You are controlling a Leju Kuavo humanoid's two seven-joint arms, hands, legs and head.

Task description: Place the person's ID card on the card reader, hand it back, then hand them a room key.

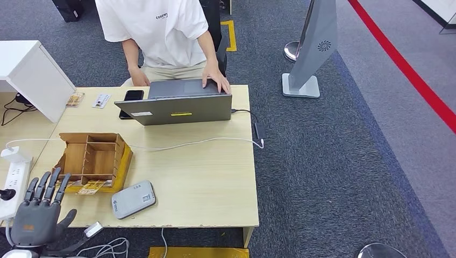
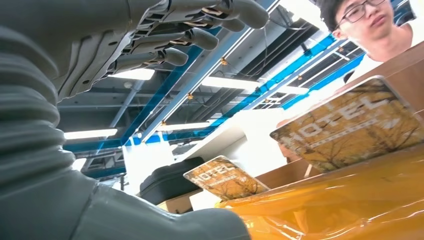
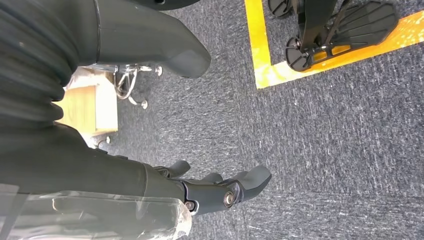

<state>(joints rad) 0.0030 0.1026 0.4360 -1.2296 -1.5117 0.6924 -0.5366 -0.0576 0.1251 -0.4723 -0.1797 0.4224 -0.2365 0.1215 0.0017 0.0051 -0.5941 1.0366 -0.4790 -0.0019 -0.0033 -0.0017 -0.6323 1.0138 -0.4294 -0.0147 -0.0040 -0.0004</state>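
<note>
My left hand (image 1: 40, 207) hovers at the table's near left corner, fingers spread and holding nothing. Its fingertips reach toward the wooden compartment box (image 1: 92, 156). Hotel key cards (image 1: 88, 187) lean at the front of that box; in the left wrist view, two key cards printed "HOTEL" (image 2: 350, 125) (image 2: 225, 177) stand just beyond my left hand (image 2: 100, 55). The grey card reader (image 1: 133, 199) lies flat near the front edge. A white ID card (image 1: 101, 100) lies at the far left of the table by the person. My right hand (image 3: 115, 172) hangs over the carpet, holding nothing.
A person (image 1: 161, 32) sits across the table with one hand at an open grey laptop (image 1: 177, 107). A black phone (image 1: 133, 95) and another small card (image 1: 75, 99) lie beside it. A white cable (image 1: 188, 144) crosses the table. A power strip (image 1: 13, 177) sits at the left.
</note>
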